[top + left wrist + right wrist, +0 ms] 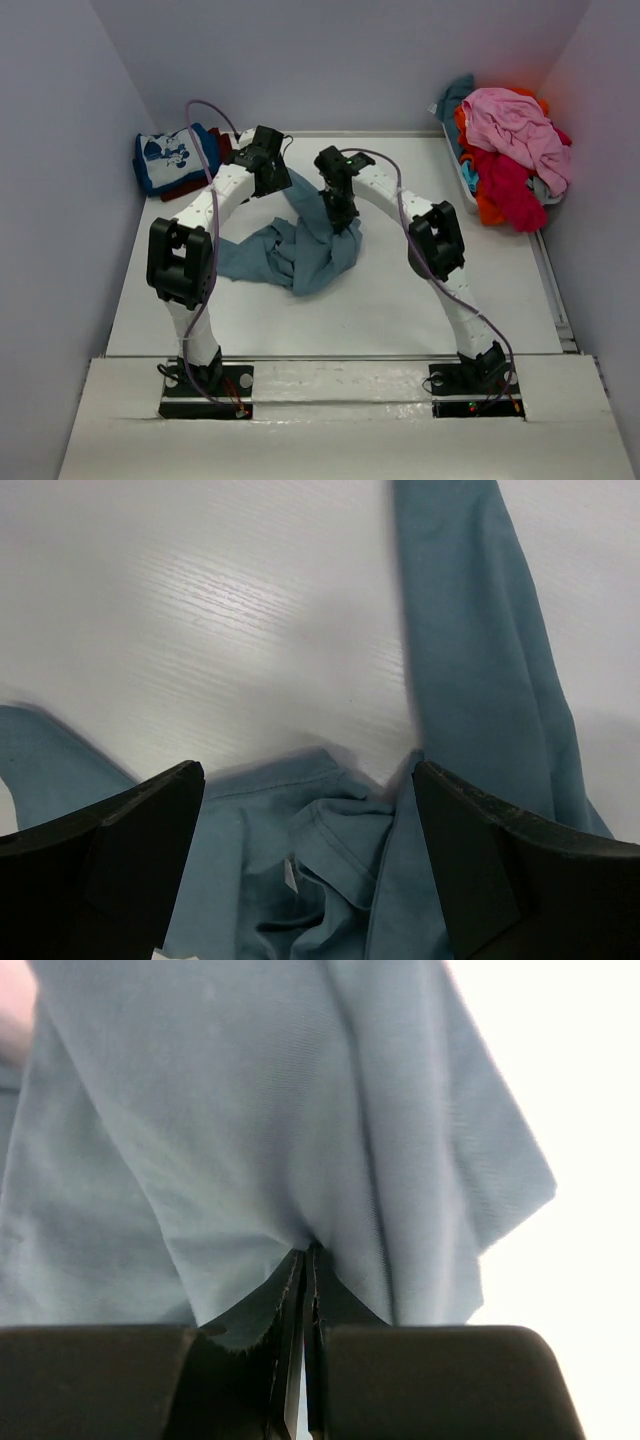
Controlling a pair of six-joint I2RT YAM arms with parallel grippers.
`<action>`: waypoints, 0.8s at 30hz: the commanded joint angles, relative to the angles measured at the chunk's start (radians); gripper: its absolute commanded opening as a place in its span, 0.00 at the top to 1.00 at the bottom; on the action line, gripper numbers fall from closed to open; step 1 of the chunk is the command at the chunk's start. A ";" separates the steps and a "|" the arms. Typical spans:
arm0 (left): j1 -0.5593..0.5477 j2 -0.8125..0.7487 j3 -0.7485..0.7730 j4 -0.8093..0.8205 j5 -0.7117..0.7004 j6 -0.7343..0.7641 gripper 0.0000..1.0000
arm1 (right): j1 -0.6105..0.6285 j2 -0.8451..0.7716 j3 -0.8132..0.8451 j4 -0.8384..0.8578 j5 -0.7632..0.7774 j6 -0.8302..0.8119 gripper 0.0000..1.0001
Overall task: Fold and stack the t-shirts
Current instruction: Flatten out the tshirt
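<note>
— Where does the slate-blue t-shirt lie?
— Crumpled at the middle of the counter. The right tool is clamped on a fold and the left tool is spread just above it. The left should probably pinch the opposite edge.

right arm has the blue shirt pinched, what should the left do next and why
Probably lower the left end effector and close it on the bunched cloth beneath. It is wide open over the slate-blue t-shirt, while the right end effector is shut on a fold; a second hold would let them spread it.
</note>
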 commanded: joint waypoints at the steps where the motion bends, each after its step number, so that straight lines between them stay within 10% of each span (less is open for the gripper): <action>1: 0.008 -0.048 -0.014 0.016 0.005 0.011 0.03 | -0.143 -0.136 -0.019 -0.013 0.085 0.006 0.93; 9: 0.008 -0.034 0.003 0.016 0.020 0.023 0.03 | -0.337 -0.267 -0.152 0.015 0.076 0.005 0.93; 20: -0.060 -0.017 0.016 0.027 0.037 0.098 0.02 | -0.283 -0.262 -0.149 0.016 0.007 -0.030 0.92; 24: -0.094 0.003 0.013 0.037 0.120 0.155 0.01 | -0.264 -0.242 -0.094 0.005 0.047 -0.021 0.74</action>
